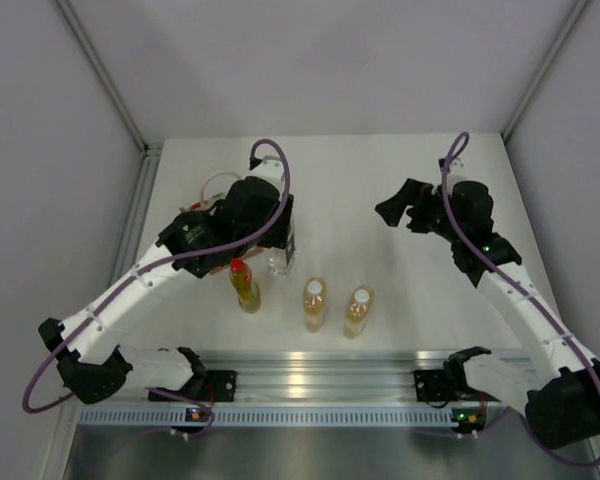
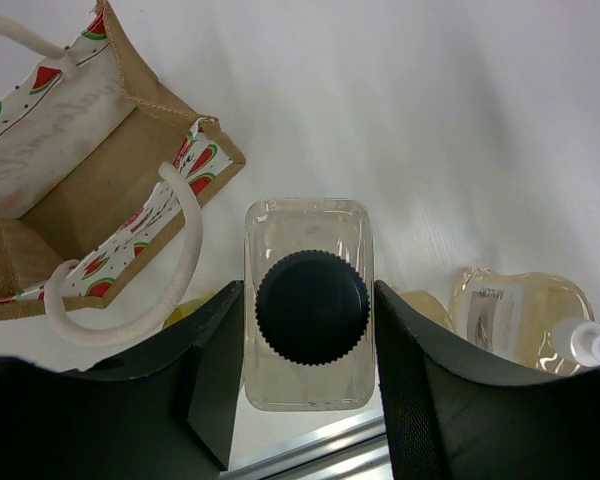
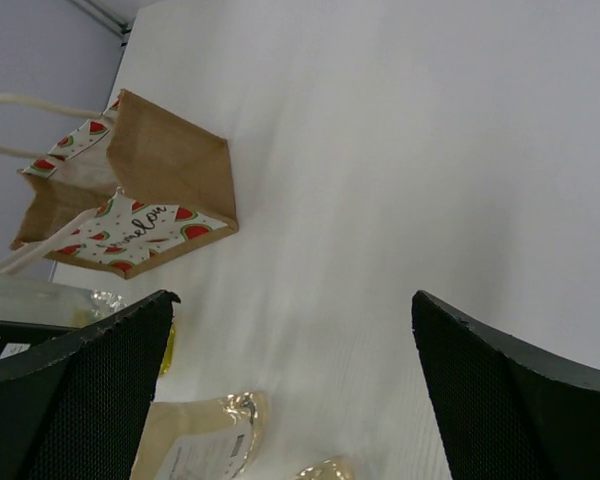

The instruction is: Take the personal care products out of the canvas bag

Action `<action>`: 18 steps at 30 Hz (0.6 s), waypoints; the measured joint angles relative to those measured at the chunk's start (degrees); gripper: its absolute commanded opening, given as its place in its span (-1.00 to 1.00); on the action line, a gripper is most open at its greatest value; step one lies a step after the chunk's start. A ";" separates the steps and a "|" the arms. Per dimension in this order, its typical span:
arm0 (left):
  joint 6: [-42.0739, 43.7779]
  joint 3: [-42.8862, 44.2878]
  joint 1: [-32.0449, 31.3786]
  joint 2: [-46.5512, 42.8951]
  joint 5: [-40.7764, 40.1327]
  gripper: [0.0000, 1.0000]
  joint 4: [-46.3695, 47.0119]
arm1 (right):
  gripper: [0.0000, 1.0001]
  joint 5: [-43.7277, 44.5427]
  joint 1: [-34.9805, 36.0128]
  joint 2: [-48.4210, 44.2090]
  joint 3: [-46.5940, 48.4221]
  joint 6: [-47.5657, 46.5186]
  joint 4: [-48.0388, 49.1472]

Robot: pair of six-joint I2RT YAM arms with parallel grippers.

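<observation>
The clear bottle with a dark grey cap [image 2: 312,310] stands between my left gripper's [image 2: 308,300] fingers, which press its two sides; it also shows in the top view [image 1: 280,264] under the left gripper [image 1: 282,248]. The tan canvas bag [image 2: 80,200] stands just behind and to the left, open, mostly hidden by the arm in the top view, where one white handle [image 1: 213,186] shows. The yellow bottle with a red cap [image 1: 245,285] and two amber bottles [image 1: 314,303] [image 1: 358,310] stand in a row on the table. My right gripper [image 1: 392,210] [image 3: 292,300] is open and empty above the table.
An aluminium rail [image 1: 300,375] runs along the near edge, close in front of the bottles. Grey wall panels enclose the white table [image 1: 350,180] on the left, back and right. The bag also shows in the right wrist view [image 3: 160,170].
</observation>
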 measured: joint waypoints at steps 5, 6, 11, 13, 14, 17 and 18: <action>-0.57 -6.75 -1.64 -0.61 -3.30 -1.00 4.85 | 0.99 -1.55 0.00 -3.52 -2.43 -0.79 -0.83; -0.87 -8.44 -1.86 -0.81 -3.72 -1.00 5.97 | 0.99 -1.77 0.00 -4.44 -2.86 -1.16 -1.11; -2.34 -14.47 -3.21 -0.83 -5.03 -1.00 8.35 | 0.99 -2.08 0.00 -9.31 -3.32 -3.19 -3.72; -3.17 -16.31 -3.69 -1.01 -5.62 -1.00 9.60 | 0.99 -2.14 0.00 -11.34 -3.32 -3.69 -4.33; -3.63 -17.20 -3.80 -1.18 -5.77 -1.00 10.23 | 0.99 -2.23 0.00 -12.31 -3.32 -3.87 -4.81; -5.18 -19.96 -3.89 -1.90 -6.23 -1.00 12.81 | 0.99 -2.36 0.00 -14.67 -3.32 -4.57 -5.92; -5.90 -20.83 -3.89 -2.25 -6.51 -1.00 13.46 | 0.99 -2.40 0.00 -15.34 -3.34 -4.74 -6.32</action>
